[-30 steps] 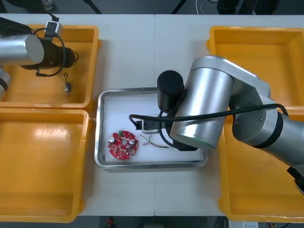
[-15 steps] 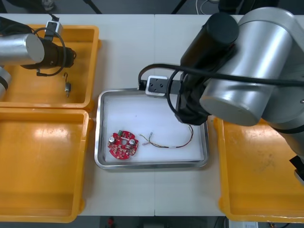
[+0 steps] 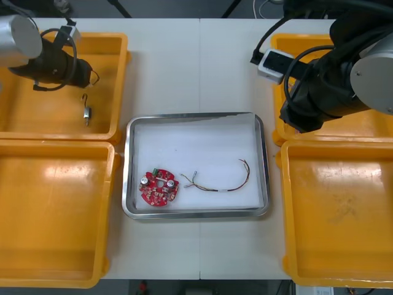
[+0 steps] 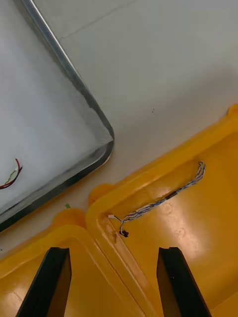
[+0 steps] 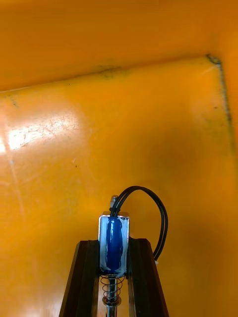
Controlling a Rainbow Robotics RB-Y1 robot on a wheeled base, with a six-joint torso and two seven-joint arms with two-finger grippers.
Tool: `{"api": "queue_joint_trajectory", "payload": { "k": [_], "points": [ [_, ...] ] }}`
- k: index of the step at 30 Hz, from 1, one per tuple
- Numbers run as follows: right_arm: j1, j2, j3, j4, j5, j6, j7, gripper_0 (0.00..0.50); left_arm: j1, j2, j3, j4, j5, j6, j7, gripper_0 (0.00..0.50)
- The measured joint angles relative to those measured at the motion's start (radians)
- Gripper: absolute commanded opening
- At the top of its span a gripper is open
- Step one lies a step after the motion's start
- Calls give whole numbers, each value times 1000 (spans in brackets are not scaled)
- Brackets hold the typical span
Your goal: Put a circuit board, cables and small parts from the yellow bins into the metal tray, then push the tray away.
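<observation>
Over at the table's far-left corner, the left gripper hangs above the floor of the yellow bin there. It's clamped snugly on a small metal part: blue body pinched between the fingers, and a black wire looping off one side.

At the far-right corner the right gripper is wide open with nothing in it, over the spot where the two right-hand bins meet. A twisted blue and white cable lies in the far-right bin, just beyond the fingers.

Mid-table, the metal tray already has a red circuit board and a red and yellow cable inside.

My take: lift the part straight up so the wire loop clears the bin wall. Then set it on the tray's bare white patch, clear of the board. For the cable, I'd aim at its middle stretch, not the end by the wall.
</observation>
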Motion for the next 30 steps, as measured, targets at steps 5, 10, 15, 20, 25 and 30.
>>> {"api": "queue_joint_trajectory", "payload": {
  "k": [5,10,15,20,25,30],
  "points": [
    [1,0,-62,68,43,0,-16,500,0,29,81,-106,-14,165,0,0],
    [1,0,-89,133,109,0,-33,500,0,65,94,-187,-30,286,0,0],
    [-1,0,-92,219,123,0,-116,500,1,80,94,-318,-41,438,16,0],
    [-8,2,-117,283,123,0,-268,500,29,81,94,-498,-42,546,117,0],
    [-29,8,-139,350,123,0,-359,500,87,82,84,-678,-34,613,357,0],
    [-57,23,-142,419,122,0,-507,500,118,82,25,-813,-11,676,504,0]
  ]
}}
